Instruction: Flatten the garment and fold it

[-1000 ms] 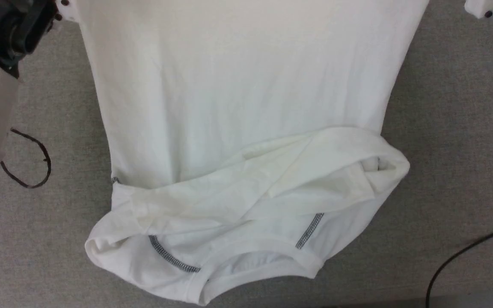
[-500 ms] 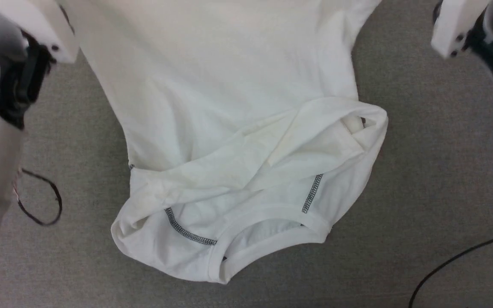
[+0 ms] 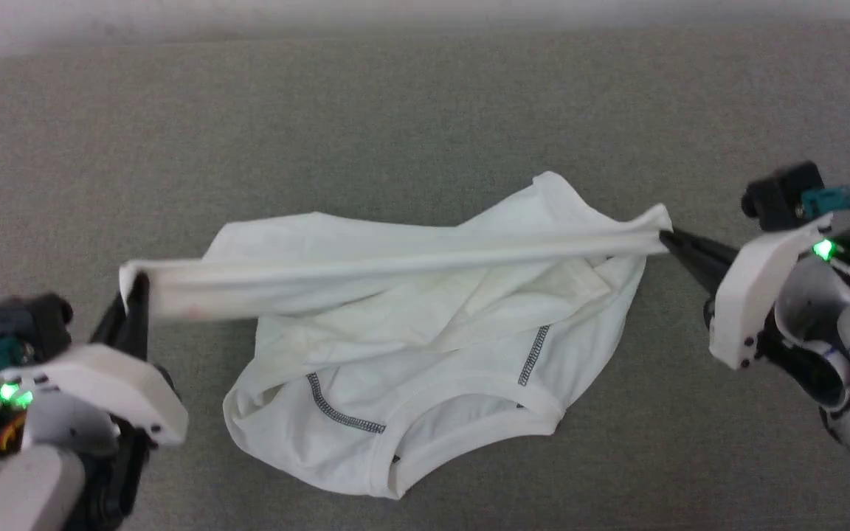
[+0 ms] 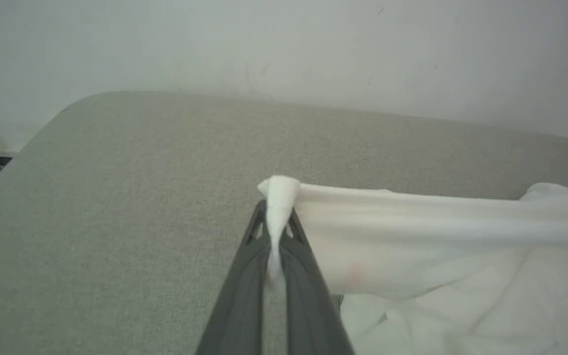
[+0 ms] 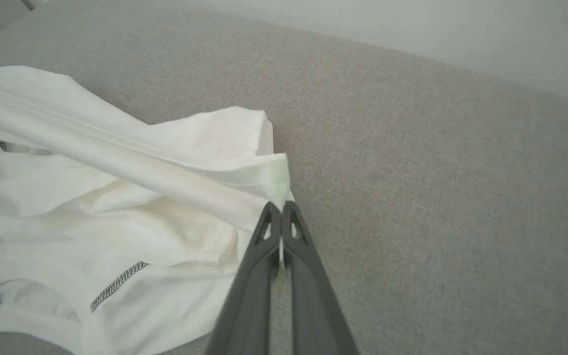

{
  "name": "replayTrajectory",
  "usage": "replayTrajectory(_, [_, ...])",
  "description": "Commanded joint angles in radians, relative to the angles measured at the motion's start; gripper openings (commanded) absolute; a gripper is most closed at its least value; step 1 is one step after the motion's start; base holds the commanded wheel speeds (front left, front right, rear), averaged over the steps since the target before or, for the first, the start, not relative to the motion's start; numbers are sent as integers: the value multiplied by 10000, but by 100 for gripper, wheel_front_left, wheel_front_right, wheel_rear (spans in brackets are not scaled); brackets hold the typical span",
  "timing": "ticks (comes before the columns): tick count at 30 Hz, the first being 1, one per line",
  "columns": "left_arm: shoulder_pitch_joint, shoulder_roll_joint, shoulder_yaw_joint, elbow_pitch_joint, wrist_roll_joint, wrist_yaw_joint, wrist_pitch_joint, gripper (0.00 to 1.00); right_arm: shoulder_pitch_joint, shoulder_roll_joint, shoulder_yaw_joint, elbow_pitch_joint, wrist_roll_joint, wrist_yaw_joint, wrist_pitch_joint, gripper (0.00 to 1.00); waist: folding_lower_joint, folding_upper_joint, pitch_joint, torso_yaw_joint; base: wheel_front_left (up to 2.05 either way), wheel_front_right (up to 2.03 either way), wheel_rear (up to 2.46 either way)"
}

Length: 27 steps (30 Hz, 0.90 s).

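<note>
Head view: 0.5 s ago the garment [image 3: 425, 346] ran as a broad sheet up to the top edge of the frame, with my pale wrist housings at the upper corners. The whole picture has since shifted, so the camera has moved. The shirt now lies bunched on the grey padded surface [image 3: 425, 110], and one edge is drawn into a narrow taut band above the pile. The left gripper [image 3: 135, 291] pinches the band's left end and the right gripper [image 3: 667, 240] its right end. The collar opening [image 3: 462, 413] faces me as before. The zigzag stitching [image 3: 340, 413] is still visible on both shoulder seams. A green lamp [image 3: 823, 249] is lit on the right wrist. There is a faint reddish mark [image 3: 190, 311] on the band near the left gripper, too blurred for me to read as a label.

Left wrist view: the left gripper [image 4: 275, 217] has its fingers pressed together on a white fold. A tuft of cloth stands above the tips. The garment [image 4: 412, 231] stretches away to the right over the grey surface [image 4: 116, 222], and a pale wall [image 4: 284, 49] stands behind. The reddish mark [image 4: 355, 271] shows here too, and I cannot read it.

Right wrist view: the right gripper [image 5: 279, 209] is closed on the hemmed corner of the garment [image 5: 116, 197]. The band runs up and to the left, and the rest is heaped below it. A stitched seam [image 5: 116, 286] is visible low in the pile.
</note>
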<state>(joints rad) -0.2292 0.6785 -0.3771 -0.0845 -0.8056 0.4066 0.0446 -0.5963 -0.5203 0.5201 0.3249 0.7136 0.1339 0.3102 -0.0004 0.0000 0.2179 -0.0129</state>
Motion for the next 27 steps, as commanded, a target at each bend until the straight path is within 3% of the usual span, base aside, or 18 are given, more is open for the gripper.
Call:
replayTrajectory(1, [818, 202, 86, -431, -88, 439, 64, 0, 746, -21, -481, -87, -245, -32, 162, 0, 4, 0, -313, -22, 0, 0, 0])
replayTrajectory(4, [1958, 274, -7, -1147, -228, 878, 230, 0, 1731, 293, -1171, -253, -745, -32, 424, 0, 4, 0, -366, -61, 0, 0, 0])
replayTrajectory(9, [2998, 179, -402, -1748, -404, 1184, 546, 0, 2734, 895, -2016, -343, -1458, -32, 695, 0, 4, 0, -380, -49, 0, 0, 0])
replayTrajectory(16, [3320, -589, -1540, -1164, -442, 983, 901, 0, 4031, 2104, -3542, -489, -2794, -32, 1027, 0, 4, 0, -333, -11, 0, 0, 0])
replayTrajectory(17, [3266, -709, -1698, -994, -437, 914, 962, 27, 4224, 2302, -3815, -531, -2937, -32, 1077, 0, 4, 0, -329, 3, 0, 0, 0])
replayTrajectory(19, [3161, -962, -1885, -686, -490, 785, 1003, 49, 4625, 2627, -4216, -733, -3403, -32, 1107, 0, 4, 0, -335, 3, 0, 0, 0])
replayTrajectory(20, [3129, -1065, -1932, -532, -513, 751, 993, 87, 4840, 2837, -4385, -834, -3555, -32, 1165, 0, 4, 0, -349, -15, 0, 0, 0])
replayTrajectory(21, [3115, -1150, -1962, -401, -538, 732, 978, 100, 5029, 3024, -4510, -956, -3713, -32, 1219, 0, 4, 0, -362, -44, 0, 0, 0])
replayTrajectory(22, [3098, -1210, -1979, -291, -539, 714, 940, 100, 5216, 3192, -4611, -1072, -3869, -32, 1290, 7, 4, 0, -378, -68, 0, 0, 0])
replayTrajectory(24, [3047, -1285, -1996, -98, -500, 672, 826, 100, 5558, 3500, -4811, -1313, -4128, -32, 1417, 45, 4, 0, -434, -95, 0, 0, 0])
replayTrajectory(25, [3013, -1287, -2003, -32, -445, 647, 750, 100, 5713, 3628, -4900, -1445, -4245, -32, 1455, 78, 4, 0, -467, -103, 0, 0, 0])
replayTrajectory(26, [2962, -1282, -1991, -11, -364, 619, 622, 100, 5872, 3745, -4961, -1592, -4356, -32, 1503, 100, 4, 0, -509, -108, 0, 0, 0])
replayTrajectory(27, [2914, -1257, -1992, -20, -267, 582, 502, 100, 6003, 3847, -5020, -1776, -4427, -32, 1501, 100, 4, 0, -558, -110, 0, 0, 0])
